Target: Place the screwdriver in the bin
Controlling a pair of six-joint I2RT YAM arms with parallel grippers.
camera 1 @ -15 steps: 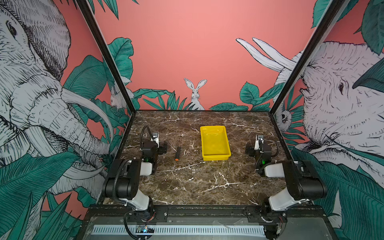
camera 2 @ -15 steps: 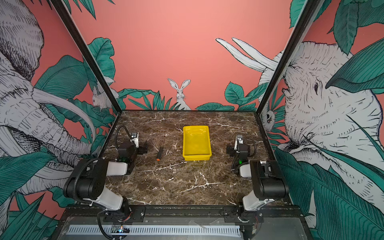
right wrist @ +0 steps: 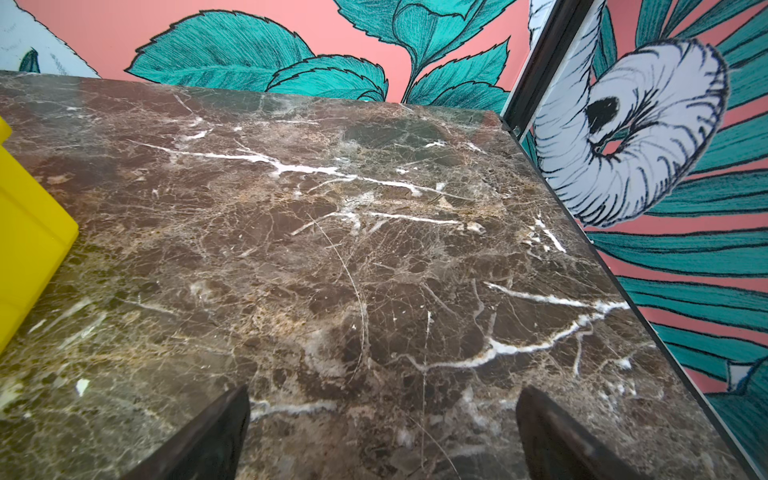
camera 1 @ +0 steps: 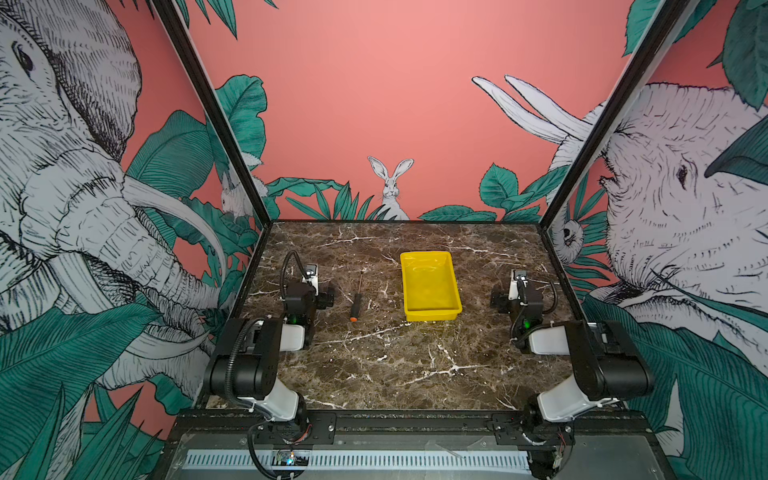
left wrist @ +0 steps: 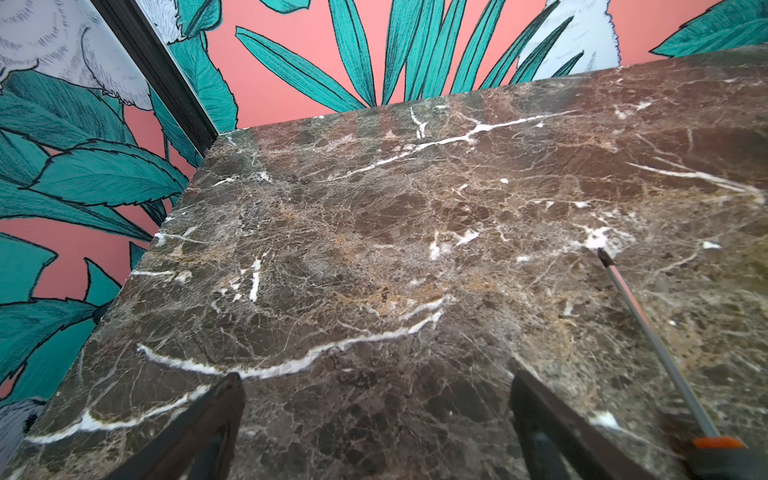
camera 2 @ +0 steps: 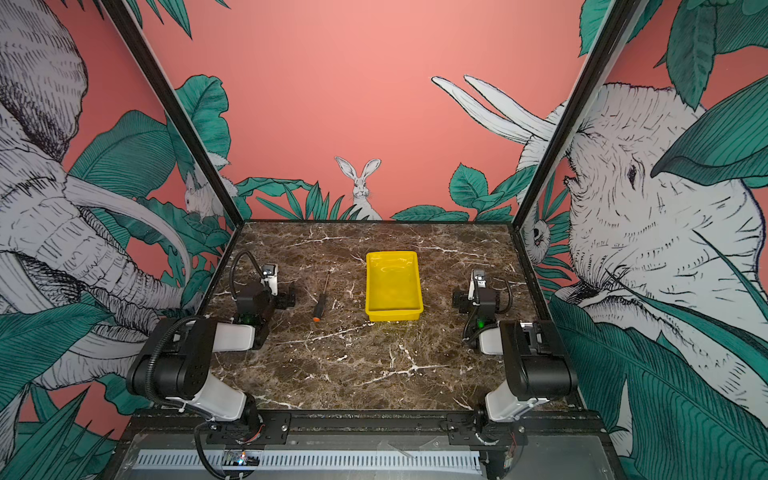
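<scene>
Screwdriver (camera 1: pixel 356 305) is lying flat on the dark marble tabletop (camera 1: pixel 395 365) in both top views, and nothing is touching it. Its orange butt end is pointing toward the near edge, and its thin shaft is running away toward the back wall. It is resting outside the bin (camera 1: pixel 430 286), between the bin and the left arm and apart from each. The yellow bin is sitting near the middle of the table with its long side running front to back, and its glossy inside is showing bare.

The left gripper (left wrist: pixel 374 372) is hovering low over the marble with its two fingers spread wide and nothing between them. In the left wrist view the screwdriver's shaft (left wrist: pixel 653 336) is lying off to the outer side of one finger, not in the gap. The right gripper (right wrist: pixel 382 392) is also holding its fingers wide apart over bare marble. In the right wrist view a corner of the bin (right wrist: pixel 25 232) is showing off to one side, clear of the fingers.
</scene>
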